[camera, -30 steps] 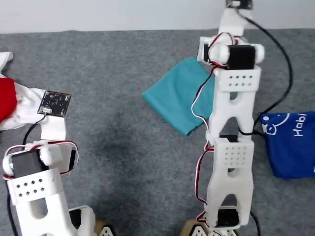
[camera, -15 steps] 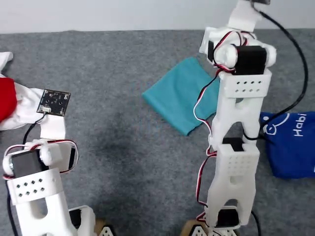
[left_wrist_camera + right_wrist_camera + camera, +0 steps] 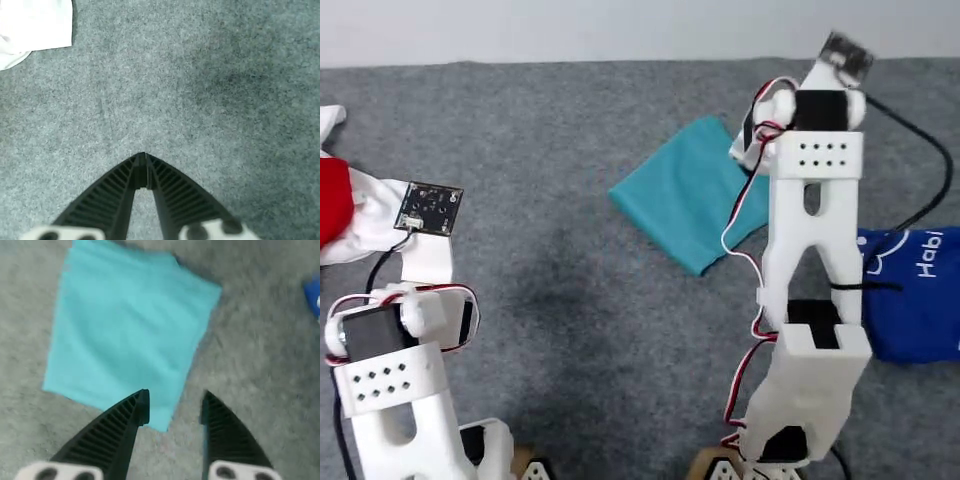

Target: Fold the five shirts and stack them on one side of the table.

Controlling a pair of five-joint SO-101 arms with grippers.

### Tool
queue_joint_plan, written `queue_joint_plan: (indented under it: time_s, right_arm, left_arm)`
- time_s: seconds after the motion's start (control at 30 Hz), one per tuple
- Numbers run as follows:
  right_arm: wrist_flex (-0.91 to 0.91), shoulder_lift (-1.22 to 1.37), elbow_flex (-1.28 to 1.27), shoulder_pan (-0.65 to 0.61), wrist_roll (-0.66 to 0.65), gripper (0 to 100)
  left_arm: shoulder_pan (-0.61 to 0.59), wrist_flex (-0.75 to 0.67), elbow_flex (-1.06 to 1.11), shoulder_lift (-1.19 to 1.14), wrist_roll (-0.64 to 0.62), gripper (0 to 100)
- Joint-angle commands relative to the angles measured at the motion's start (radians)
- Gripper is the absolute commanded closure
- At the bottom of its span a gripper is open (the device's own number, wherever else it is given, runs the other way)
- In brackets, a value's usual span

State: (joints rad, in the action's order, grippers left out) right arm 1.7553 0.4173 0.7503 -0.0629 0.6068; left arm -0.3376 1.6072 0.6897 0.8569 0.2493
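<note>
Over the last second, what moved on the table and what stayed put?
The right arm lowered and turned its gripper and drew back a little. The right gripper is open over the edge of the teal shirt and holds nothing. Nothing was grasped or released. The left arm, the shut left gripper, the white shirt, the red shirt and both other shirts stayed put.

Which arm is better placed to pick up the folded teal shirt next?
The right arm, probably. The right gripper is open over an edge of the teal shirt; the left gripper is shut above bare carpet.
</note>
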Motion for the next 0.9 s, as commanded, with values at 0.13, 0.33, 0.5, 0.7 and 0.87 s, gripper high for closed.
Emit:
queue_joint_plan:
  time_s: [0.13,0.33,0.5,0.7,0.87]
  right_arm:
    - [0.016,0.176,0.002,-0.045,0.043,46.7]
    - [-0.162,0.285,0.002,-0.097,0.041,48.9]
    - [-0.332,0.320,0.002,-0.124,0.038,56.4]
    - [-0.383,0.371,0.002,-0.131,0.037,57.6]
    - [-0.378,0.387,0.002,-0.131,0.040,57.6]
  left_arm:
    - [-0.003,-0.034,0.005,0.018,0.008,100]
    - [-0.006,-0.052,0.027,0.020,0.008,100]
    - [-0.006,-0.052,0.027,0.020,0.008,100]
    - [-0.006,-0.052,0.027,0.020,0.008,100]
    - [-0.006,-0.052,0.030,0.020,0.008,100]
